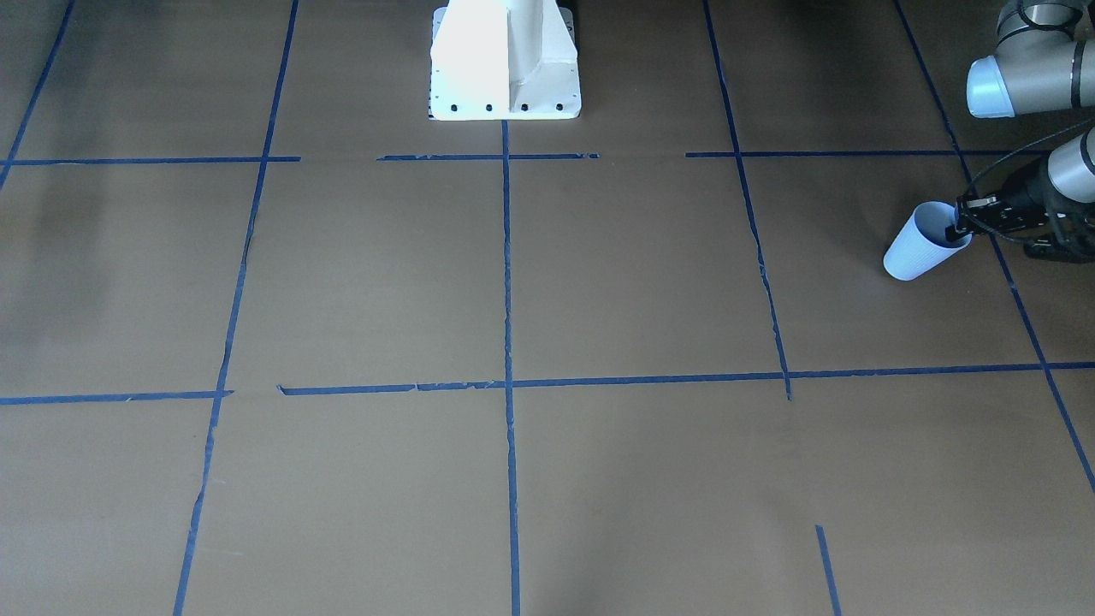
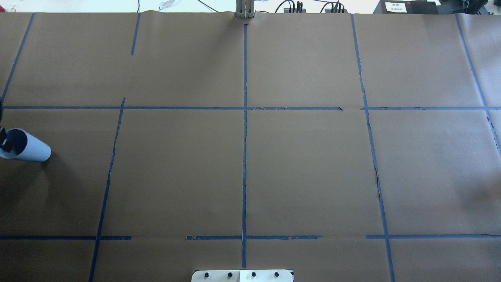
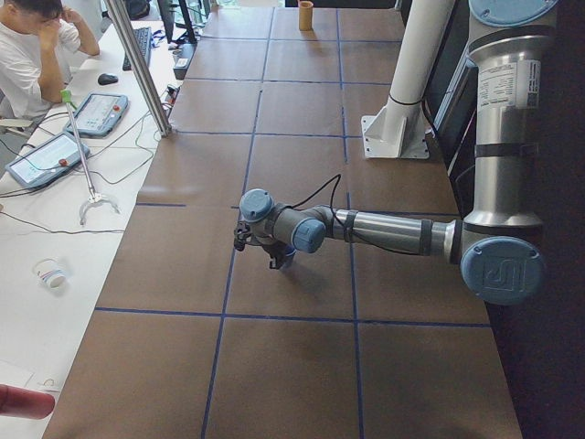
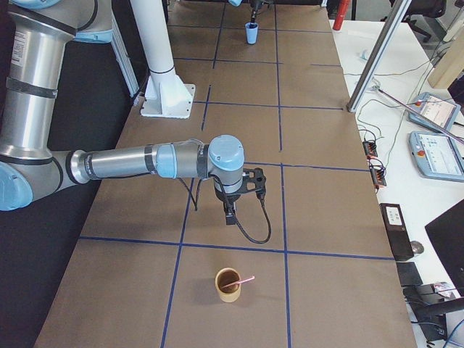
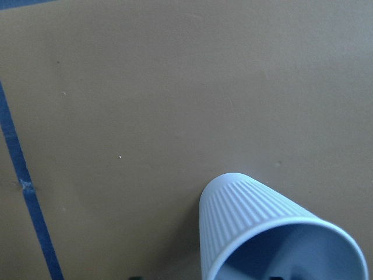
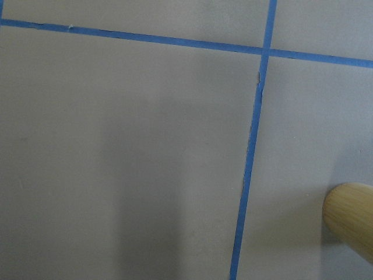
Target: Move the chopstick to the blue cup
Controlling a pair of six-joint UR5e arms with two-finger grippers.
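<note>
Closest to the lens, in the left wrist view, the blue cup (image 5: 256,227) fills the lower right corner, its ribbed wall pale and its inside darker. Left hand (image 1: 955,229) is clenched on the cup's rim, a dark finger showing inside the mouth, toward the end of the bench (image 1: 642,274) on the robot's left; whether the cup's base touches the brown paper I cannot tell. Chopstick (image 4: 245,279) is well apart from it, toward the opposite end of the bench: it leans in a brown cup (image 4: 227,288), its upper end sticking out over the rim, away from the robot. Right hand (image 4: 230,214) hangs above the bench near that brown cup, pointing down and not touching it; only the side view shows it, and it is released. Blue tape lines (image 1: 506,299) divide the bench into squares
</note>
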